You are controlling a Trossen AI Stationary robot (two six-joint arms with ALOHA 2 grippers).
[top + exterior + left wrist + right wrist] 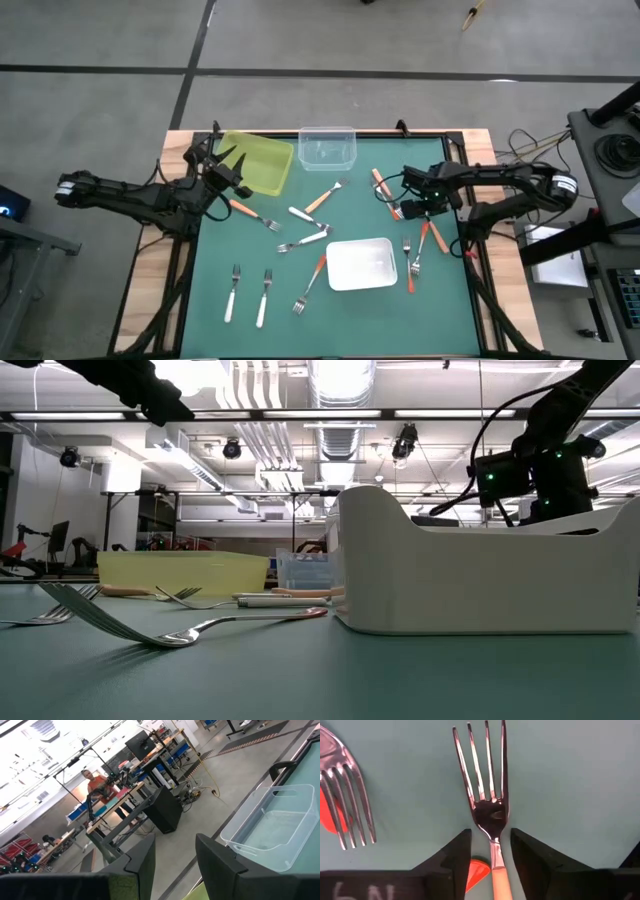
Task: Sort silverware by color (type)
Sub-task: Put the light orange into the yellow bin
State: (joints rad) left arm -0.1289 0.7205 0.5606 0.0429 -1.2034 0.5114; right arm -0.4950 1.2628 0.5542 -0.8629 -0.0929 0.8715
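A tan-handled fork point(490, 815) lies flat on the green table point(570, 780), its neck between the parted fingers point(451, 857) of the right gripper point(412, 207), which straddles it without yet closing on it; a red-orange-handled fork point(342, 805) lies just beside it; further forks are scattered across the table around a white tray point(361, 264); the left gripper point(215, 150), fingers apart and holding nothing, hangs raised over the yellow-green tray point(262, 160), near the clear tray point(272, 827); people point(95, 785) show in the room beyond.
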